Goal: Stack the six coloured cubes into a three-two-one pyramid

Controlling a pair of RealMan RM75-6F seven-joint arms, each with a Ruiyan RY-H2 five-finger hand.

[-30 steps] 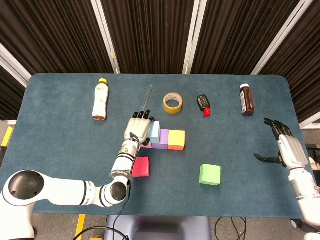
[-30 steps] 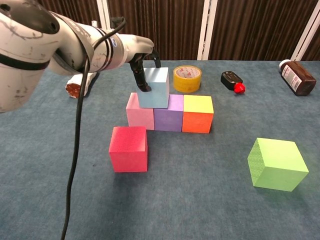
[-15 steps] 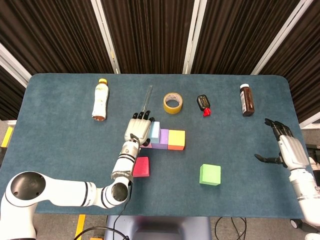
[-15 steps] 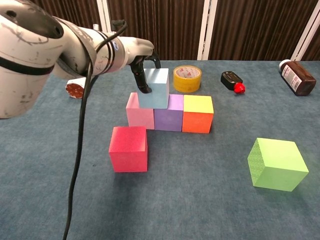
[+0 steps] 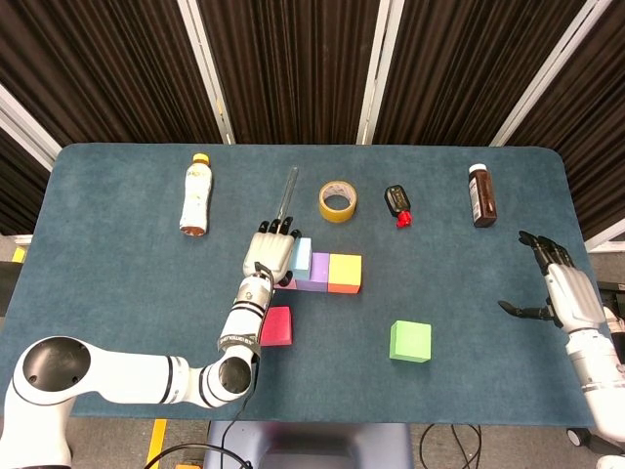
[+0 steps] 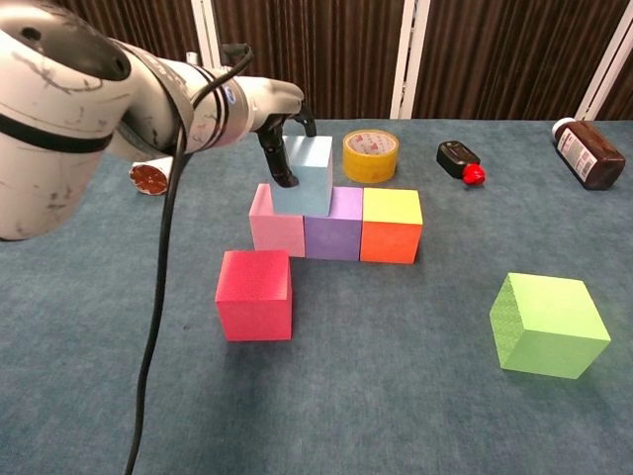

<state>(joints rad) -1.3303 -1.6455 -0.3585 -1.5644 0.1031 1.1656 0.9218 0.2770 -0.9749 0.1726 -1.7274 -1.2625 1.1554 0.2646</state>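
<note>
Blue table (image 5: 117, 293); L hand (image 6: 282, 134) grips blue cube (image 6: 307, 176); R hand (image 5: 557, 285) spread

Left hand (image 5: 270, 253) covers the pink cube (image 6: 275, 224) in head view; chest view shows only its dark fingers (image 6: 276, 162) against the light blue cube (image 6: 307, 175), grip contact hard to tell. Drink bottle (image 6: 148, 175) mostly behind the left arm. Brown bottle (image 6: 591, 153) near right edge in chest view. Right hand (image 5: 563, 288) missing from chest view.
</note>
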